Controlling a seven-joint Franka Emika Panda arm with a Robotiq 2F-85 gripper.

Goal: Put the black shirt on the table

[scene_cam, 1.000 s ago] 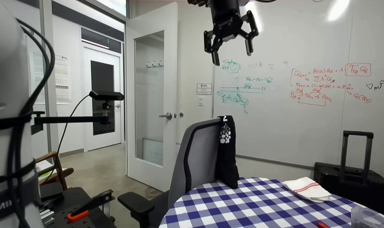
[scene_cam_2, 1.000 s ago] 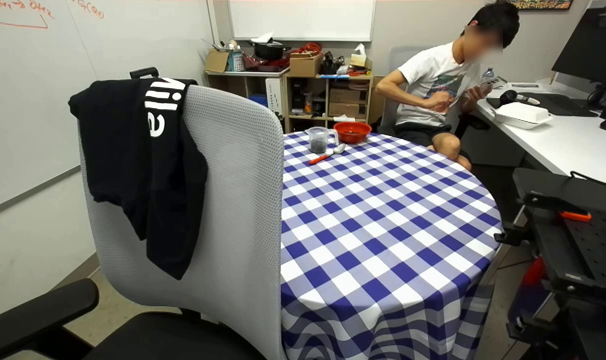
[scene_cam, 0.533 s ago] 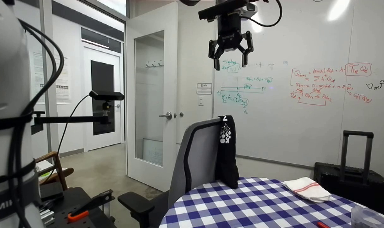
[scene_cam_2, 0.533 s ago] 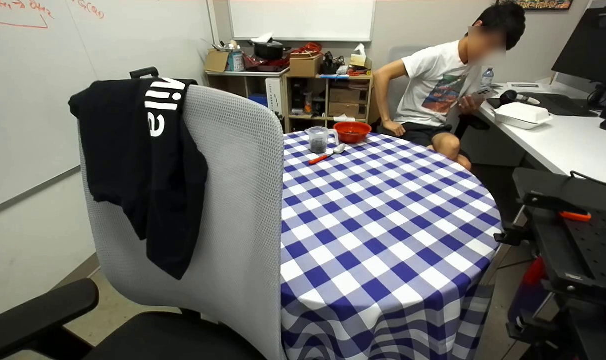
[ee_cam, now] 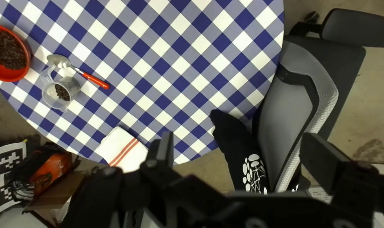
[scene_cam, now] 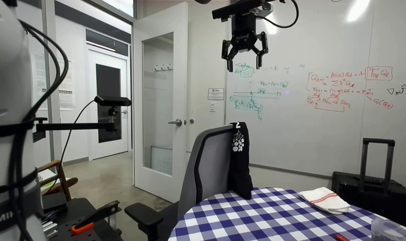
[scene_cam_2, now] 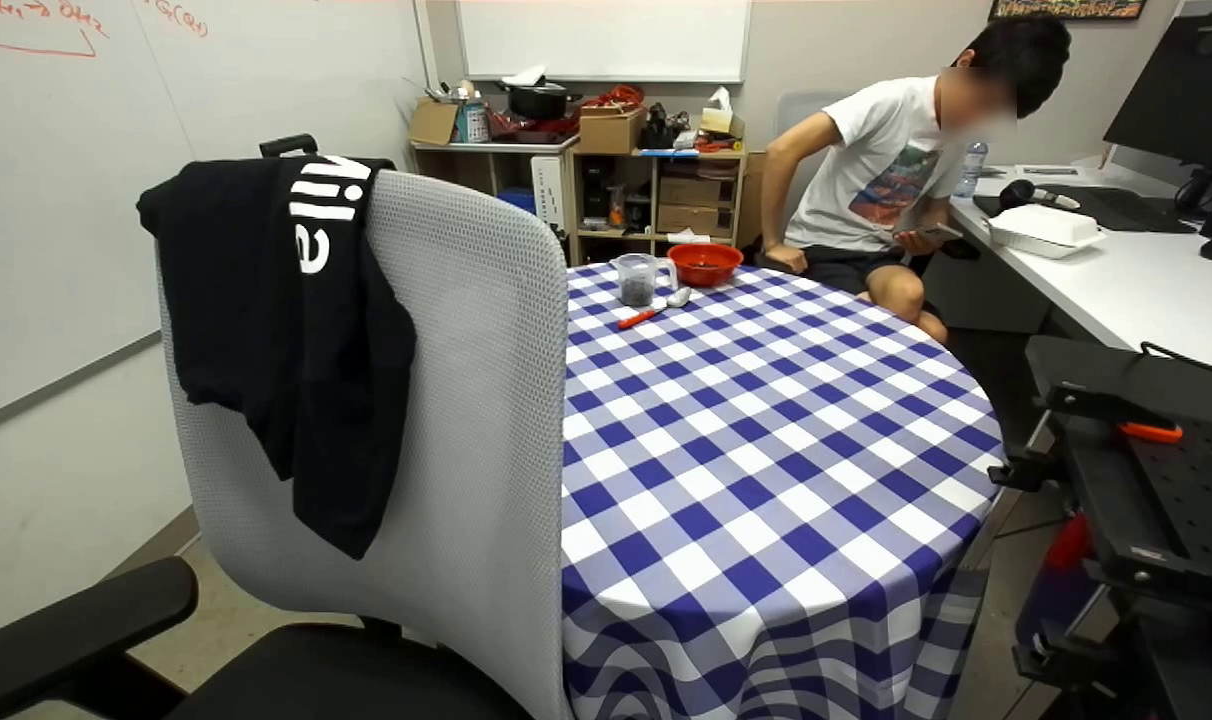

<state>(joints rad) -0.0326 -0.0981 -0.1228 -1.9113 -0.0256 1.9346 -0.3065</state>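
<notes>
The black shirt (scene_cam: 240, 164) hangs limp over the back of the grey office chair, with white marks on it. It also shows in an exterior view (scene_cam_2: 256, 290) with white lettering, and in the wrist view (ee_cam: 234, 144), where its top part is hidden behind my gripper. The table (scene_cam: 229, 217) has a blue-and-white checkered cloth and stands beside the chair; it shows in an exterior view (scene_cam_2: 766, 430) and the wrist view (ee_cam: 179, 63). My gripper (scene_cam: 244, 69) points down, open and empty, well above the shirt. Its spread fingers show in the wrist view (ee_cam: 239, 139).
The grey chair back (scene_cam_2: 486, 400) stands at the table's edge. On the table are a folded white towel (scene_cam: 324, 200), a clear measuring cup (ee_cam: 60, 91), a red-handled spoon (ee_cam: 95, 79) and a red bowl (scene_cam_2: 704, 264). A person (scene_cam_2: 891, 160) sits beyond the table. A black suitcase (scene_cam: 374, 194) stands behind it.
My gripper has turned from a tilted to a straight-down pose and now shows slightly lower, with its fingers still apart. The person has leaned and lowered the phone. The shirt has not moved.
</notes>
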